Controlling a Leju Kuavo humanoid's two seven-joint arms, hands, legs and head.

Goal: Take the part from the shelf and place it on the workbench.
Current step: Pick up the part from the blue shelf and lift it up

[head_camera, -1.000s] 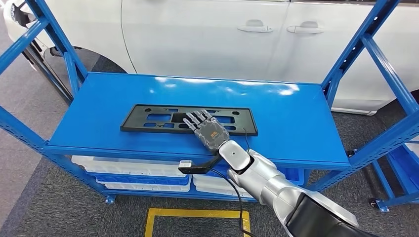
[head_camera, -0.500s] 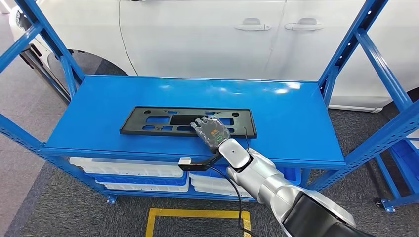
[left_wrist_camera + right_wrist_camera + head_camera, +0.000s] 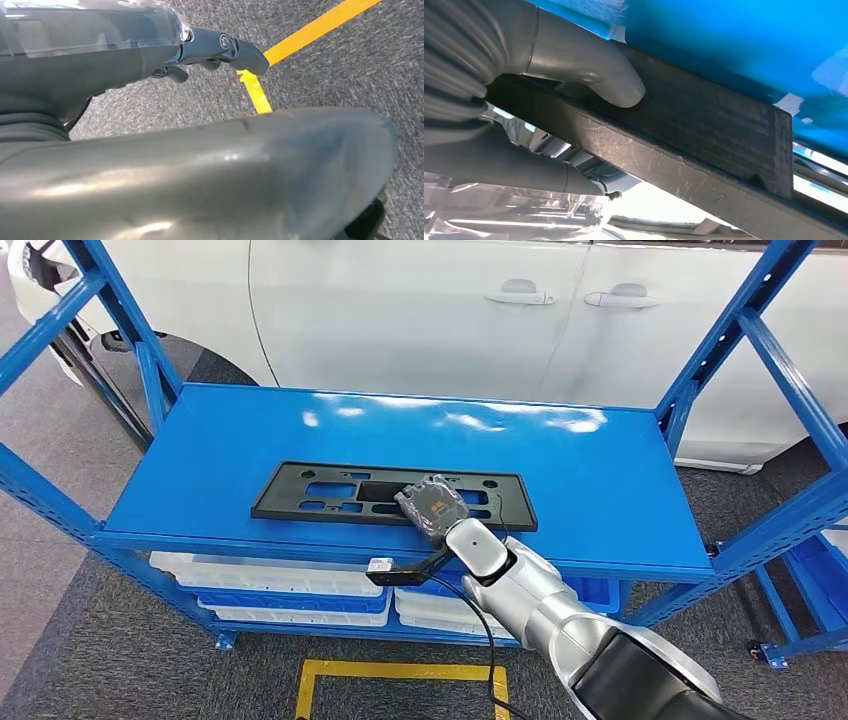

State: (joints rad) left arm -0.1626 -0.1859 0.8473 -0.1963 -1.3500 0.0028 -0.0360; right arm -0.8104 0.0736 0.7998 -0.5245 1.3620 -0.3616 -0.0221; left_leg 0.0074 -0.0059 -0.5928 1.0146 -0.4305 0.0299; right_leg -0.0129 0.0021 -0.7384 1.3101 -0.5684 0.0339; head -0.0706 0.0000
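The part [image 3: 280, 502] is a long flat black plastic plate with several cutouts. It lies across the middle of the blue shelf top [image 3: 600, 490] in the head view. My right hand [image 3: 432, 508] grips the plate's near edge, right of its middle, with the fingers curled down over it. In the right wrist view the grey thumb [image 3: 589, 65] presses one face of the part [image 3: 704, 125] and the fingers hold the other side. My left hand [image 3: 220, 47] hangs over the grey floor, its dark fingers apart and holding nothing.
Blue uprights [image 3: 720, 350] frame the shelf on both sides. A white car [image 3: 420, 310] stands close behind it. White bins [image 3: 260, 585] sit on the lower level. A yellow floor line [image 3: 400, 672] marks the carpet in front.
My right hand's fingers, laid flat on the plate a second ago, have curled down and closed around its near edge. The camera has shifted slightly.
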